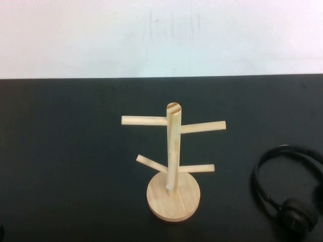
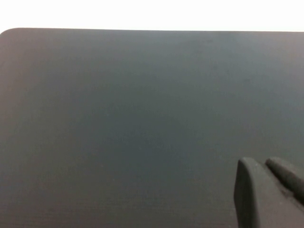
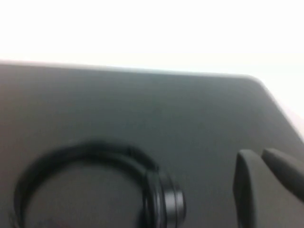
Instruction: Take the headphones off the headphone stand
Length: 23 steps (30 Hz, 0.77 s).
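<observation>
The headphones [image 1: 288,187] lie flat on the desk [image 1: 65,161] at the near right, well apart from the bare headphone stand [image 1: 172,166], so the job looks done; the left pincer [image 2: 268,192] and right pincer [image 3: 266,183] hold nothing, their opening I cannot tell.

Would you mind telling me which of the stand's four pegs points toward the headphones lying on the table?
On the headphone stand, the lower right peg lies nearest the headphones at the table's right edge. Left gripper and right gripper touch nothing.
</observation>
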Motion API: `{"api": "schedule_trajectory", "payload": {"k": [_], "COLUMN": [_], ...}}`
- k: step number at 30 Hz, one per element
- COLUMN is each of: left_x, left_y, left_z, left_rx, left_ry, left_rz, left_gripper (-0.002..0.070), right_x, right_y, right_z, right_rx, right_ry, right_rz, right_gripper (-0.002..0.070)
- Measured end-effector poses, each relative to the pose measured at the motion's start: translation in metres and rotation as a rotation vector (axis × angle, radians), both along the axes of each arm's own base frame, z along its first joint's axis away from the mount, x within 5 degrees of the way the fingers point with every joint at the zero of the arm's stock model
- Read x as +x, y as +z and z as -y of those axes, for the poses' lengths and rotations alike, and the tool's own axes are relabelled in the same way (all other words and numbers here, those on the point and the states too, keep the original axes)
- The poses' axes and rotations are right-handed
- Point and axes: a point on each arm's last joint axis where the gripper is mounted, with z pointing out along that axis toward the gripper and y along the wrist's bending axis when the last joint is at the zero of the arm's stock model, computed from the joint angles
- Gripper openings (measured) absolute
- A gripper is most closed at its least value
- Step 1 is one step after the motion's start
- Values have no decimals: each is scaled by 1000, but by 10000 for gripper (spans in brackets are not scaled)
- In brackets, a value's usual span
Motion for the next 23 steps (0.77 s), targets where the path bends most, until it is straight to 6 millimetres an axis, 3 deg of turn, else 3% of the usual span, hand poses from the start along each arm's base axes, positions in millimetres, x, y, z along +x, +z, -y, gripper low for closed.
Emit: {"api": "schedule_trajectory", "payload": {"k": [8, 23], "left_x": [0, 0], "left_y": [0, 0], "left_z": [0, 0], "left_rx": [0, 0], "left_ry": [0, 0], "left_rz": [0, 0], "left_gripper": [2, 2], "right_x": [-7, -8], "right_y": [-15, -15], "right_z": [3, 4], "right_rx": [37, 47], "right_ry": [-51, -55], "right_rz": [-88, -94], "right_gripper": [-4, -4]}}
